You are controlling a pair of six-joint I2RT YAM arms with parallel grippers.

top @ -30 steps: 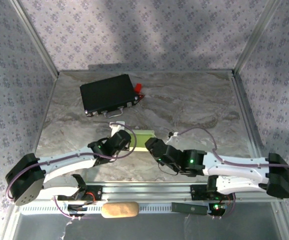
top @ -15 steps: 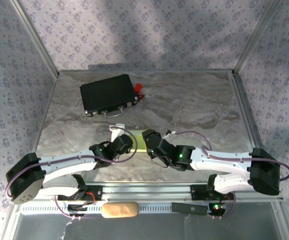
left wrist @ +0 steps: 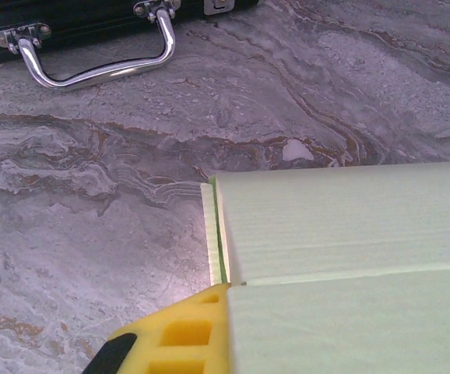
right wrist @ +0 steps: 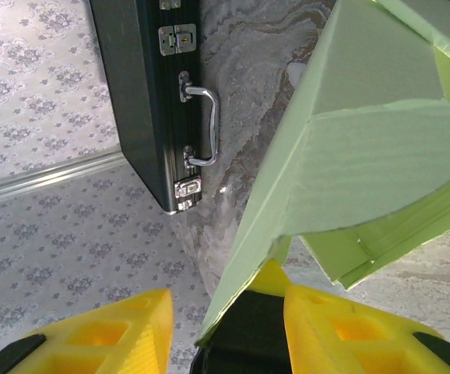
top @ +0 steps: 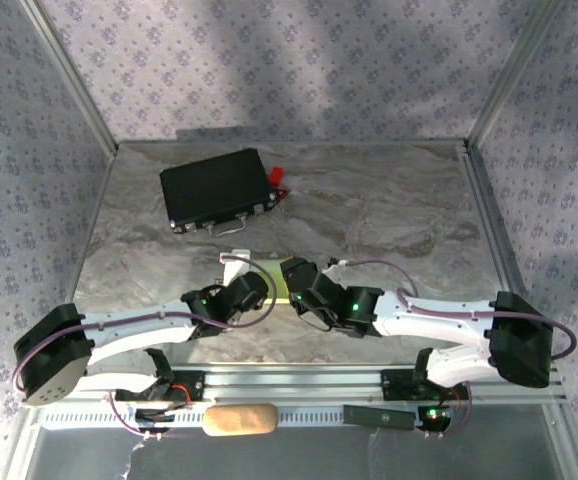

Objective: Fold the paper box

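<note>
Pale light-green card paper box (left wrist: 342,257) sits by the middle of the grey marbled worktop (left wrist: 93,195)'s near edge. The left fingers (left wrist: 170,339) are closed on its edge. The right fingers (right wrist: 100,335) stand apart, a panel between them.

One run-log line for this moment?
phase: folding | left gripper: shut on paper box | right gripper: open, card edge between jaws
</note>
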